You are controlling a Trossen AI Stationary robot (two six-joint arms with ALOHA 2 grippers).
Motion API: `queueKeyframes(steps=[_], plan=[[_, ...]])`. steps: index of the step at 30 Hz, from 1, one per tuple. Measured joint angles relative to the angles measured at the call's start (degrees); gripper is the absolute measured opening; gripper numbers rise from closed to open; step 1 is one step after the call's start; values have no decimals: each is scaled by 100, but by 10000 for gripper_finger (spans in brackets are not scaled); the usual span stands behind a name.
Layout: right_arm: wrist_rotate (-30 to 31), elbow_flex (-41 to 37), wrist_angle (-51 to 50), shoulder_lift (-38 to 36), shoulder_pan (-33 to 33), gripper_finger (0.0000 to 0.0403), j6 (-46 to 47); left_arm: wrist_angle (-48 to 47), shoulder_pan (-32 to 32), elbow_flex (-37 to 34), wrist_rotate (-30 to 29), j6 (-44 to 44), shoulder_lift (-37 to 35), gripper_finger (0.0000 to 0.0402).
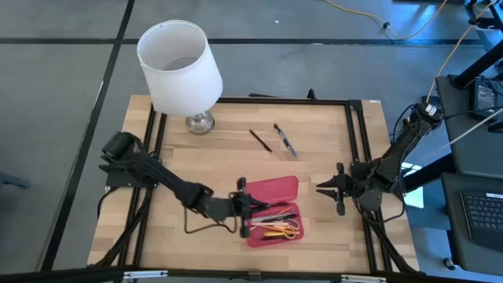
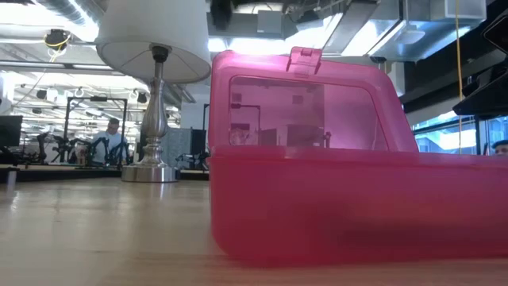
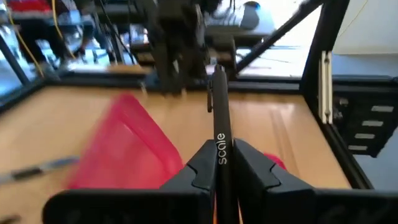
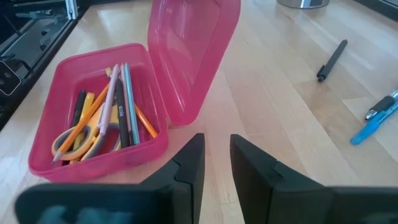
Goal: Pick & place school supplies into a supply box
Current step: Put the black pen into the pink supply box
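The red-pink supply box [image 1: 273, 212] lies open near the table's front middle. Its lid [image 4: 186, 56] stands up along the far side. The tray [image 4: 43, 155] holds several pens and pencils and the yellow-handled scissors [image 4: 81, 134]. My left gripper [image 1: 242, 206] reaches in from the table's left to the box's left end and is shut on a black pen [image 3: 219, 118]. My right gripper [image 1: 324, 187] waits to the right of the box, pointing at it. Its fingers [image 4: 214, 155] stand a little apart with nothing between them. My left gripper pinches the black pen between its two fingers at the lettered stretch of the barrel [image 3: 220, 148]. The fingers come nearly level from the table's left and lie along the pen. The pen sticks out forward past the fingertips, clear of the table.
A white-shaded lamp [image 1: 179, 67] stands at the far left of the table. A black pen [image 1: 261, 140] and a blue-grey pen [image 1: 285, 140] lie loose on the wood at the far middle. Black frame rails [image 1: 357, 141] run along the table's edges.
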Motion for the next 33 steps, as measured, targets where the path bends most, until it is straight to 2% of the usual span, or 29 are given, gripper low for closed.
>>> queueKeyframes(steps=[7, 13, 18, 25, 33], plan=[[-5, 0, 11, 0, 1, 80, 4, 12, -154, 607, 143, -787, 1069, 26], [-8, 2, 33, 0, 0, 80, 10, -7, -191, 928, 264, -1454, 1658, 26], [-11, 2, 59, -2, 0, 80, 17, -138, -189, 913, 471, -1836, 1897, 26], [-16, 0, 63, -2, 0, 80, 26, -237, -176, 913, 851, -1858, 2053, 28], [-17, 0, 61, -2, 0, 80, 157, -534, -151, 915, 876, -2004, 2050, 60]])
